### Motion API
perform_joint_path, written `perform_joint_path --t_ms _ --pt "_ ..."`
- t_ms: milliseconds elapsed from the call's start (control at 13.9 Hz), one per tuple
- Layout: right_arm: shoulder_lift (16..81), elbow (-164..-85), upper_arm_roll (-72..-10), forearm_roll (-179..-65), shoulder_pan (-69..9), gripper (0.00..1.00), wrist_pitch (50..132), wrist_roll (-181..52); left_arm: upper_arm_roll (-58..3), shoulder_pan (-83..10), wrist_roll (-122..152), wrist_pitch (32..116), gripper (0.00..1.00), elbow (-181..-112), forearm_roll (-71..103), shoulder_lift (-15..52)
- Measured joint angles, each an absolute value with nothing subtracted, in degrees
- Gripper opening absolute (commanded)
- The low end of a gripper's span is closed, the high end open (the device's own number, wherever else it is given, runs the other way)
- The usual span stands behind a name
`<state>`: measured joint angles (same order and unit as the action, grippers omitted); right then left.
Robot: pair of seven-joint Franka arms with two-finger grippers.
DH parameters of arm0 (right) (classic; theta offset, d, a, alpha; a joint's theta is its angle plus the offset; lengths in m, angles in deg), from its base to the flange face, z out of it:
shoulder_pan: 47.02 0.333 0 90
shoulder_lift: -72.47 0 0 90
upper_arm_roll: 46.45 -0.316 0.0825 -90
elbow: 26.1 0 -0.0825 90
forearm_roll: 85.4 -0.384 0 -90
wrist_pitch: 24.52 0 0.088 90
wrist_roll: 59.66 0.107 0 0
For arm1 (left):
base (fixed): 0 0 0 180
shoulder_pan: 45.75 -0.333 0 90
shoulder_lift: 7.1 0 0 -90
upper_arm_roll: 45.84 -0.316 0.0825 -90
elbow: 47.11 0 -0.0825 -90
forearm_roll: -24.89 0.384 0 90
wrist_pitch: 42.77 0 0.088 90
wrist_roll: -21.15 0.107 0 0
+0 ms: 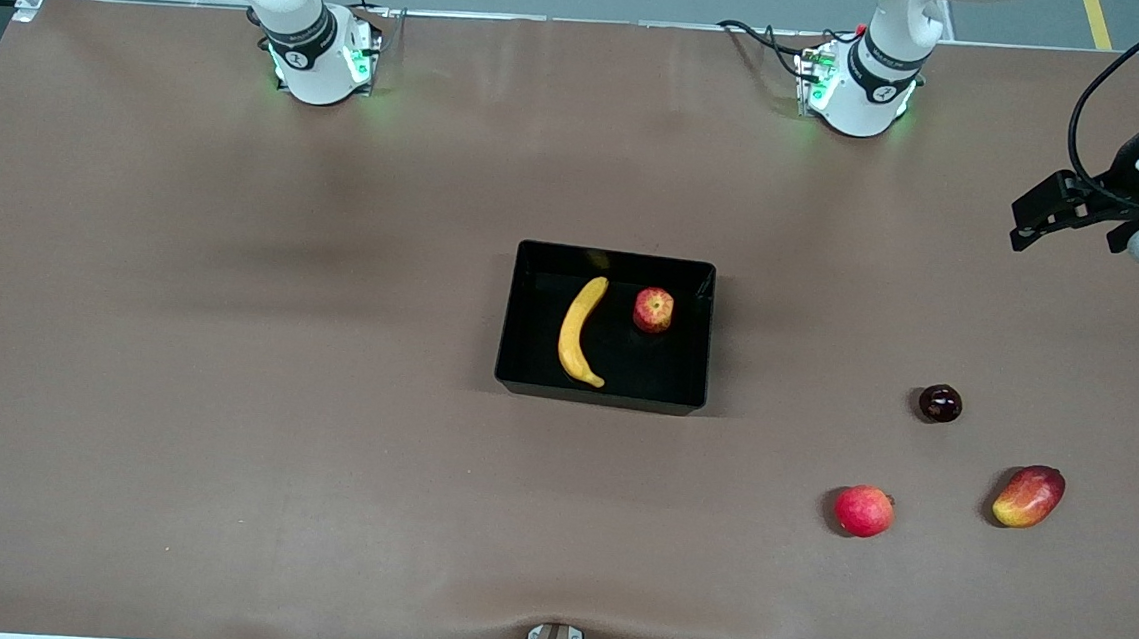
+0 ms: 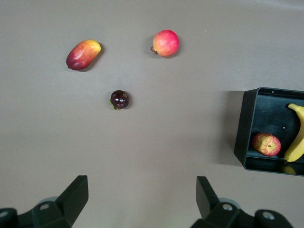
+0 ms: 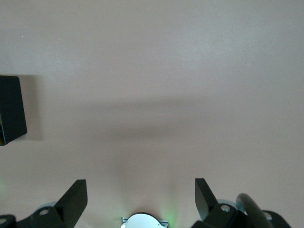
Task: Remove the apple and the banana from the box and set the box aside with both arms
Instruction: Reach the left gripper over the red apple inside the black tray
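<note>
The black box [image 1: 596,395] stands at the middle of the table. Inside it lie the yellow banana [image 1: 581,331] and, beside it, the small red apple with yellow patches [image 1: 652,309]. The left wrist view shows the box's wall [image 2: 242,128], the apple [image 2: 266,144] and part of the banana [image 2: 298,137]. My left gripper [image 1: 1033,218] hangs open and empty above the table at the left arm's end [image 2: 141,191]. My right gripper [image 3: 141,191] is open and empty, high over bare table near its own base [image 3: 142,221], with a corner of the box [image 3: 10,109] in sight.
Three fruits lie loose toward the left arm's end, nearer the front camera than the box: a pink-red pomegranate [image 1: 863,510], a red-and-yellow mango [image 1: 1028,496] and a small dark round fruit [image 1: 940,403]. The table top is smooth and brown.
</note>
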<state>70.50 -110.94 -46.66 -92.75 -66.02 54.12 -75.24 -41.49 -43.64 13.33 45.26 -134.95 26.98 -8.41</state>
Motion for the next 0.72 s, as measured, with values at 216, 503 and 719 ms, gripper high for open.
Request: perform_joint_path --t_ms 216,503,719 --pt "70.5 -110.94 -46.76 -92.94 -66.02 1.0 54.12 -75.29 -41.48 -43.64 13.33 45.26 1.0 -134.92 26.98 -8.4" --pt "70.5 -110.95 -46.77 -92.95 -66.02 1.0 54.12 -75.3 -41.26 -43.25 13.32 45.26 1.0 -134.91 26.95 -7.52" --pt "70.5 -110.94 -46.77 -92.96 -66.02 1.0 54.12 -75.33 -40.62 -42.36 13.21 45.4 1.0 -135.01 24.7 -4.36"
